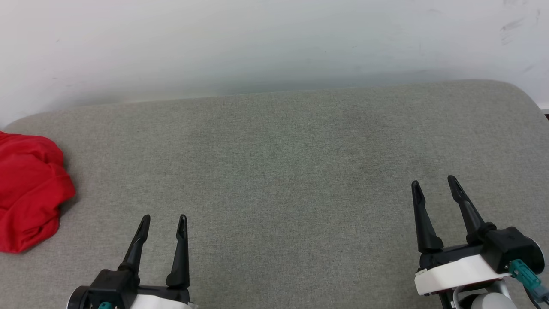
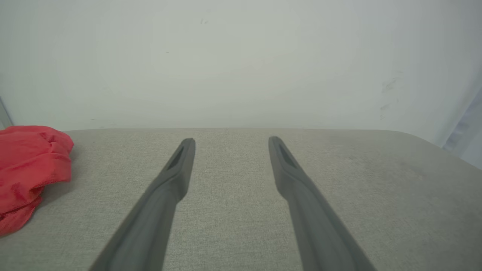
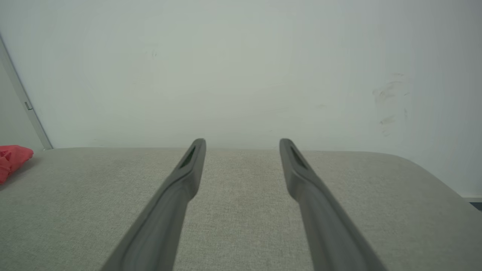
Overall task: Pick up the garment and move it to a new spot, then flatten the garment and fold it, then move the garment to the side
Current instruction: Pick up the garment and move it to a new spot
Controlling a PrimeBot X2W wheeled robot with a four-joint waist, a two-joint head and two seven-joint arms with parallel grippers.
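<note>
Garment (image 1: pixel 30 189) of bright red cloth, crumpled into a loose heap with no print or sleeve visible, lies at the far left of a grey fabric-covered surface (image 1: pixel 279 150), cut off by the left edge of the head view. In the left wrist view the garment (image 2: pixel 32 169) sits to the left of the fingers, near the surface's back edge; in the right wrist view just a small red corner shows at the left border. Nearest to it is the left gripper (image 1: pixel 165 218), apart from the cloth and touching nothing. Its two dark fingers are spread wide with bare grey fabric between them. The right gripper (image 1: pixel 433 181) is well away on the opposite side of the surface, its fingers likewise parted and holding nothing. Behind the surface's rounded back edge rises a plain white wall (image 1: pixel 257 43), faintly scuffed towards the upper right.
</note>
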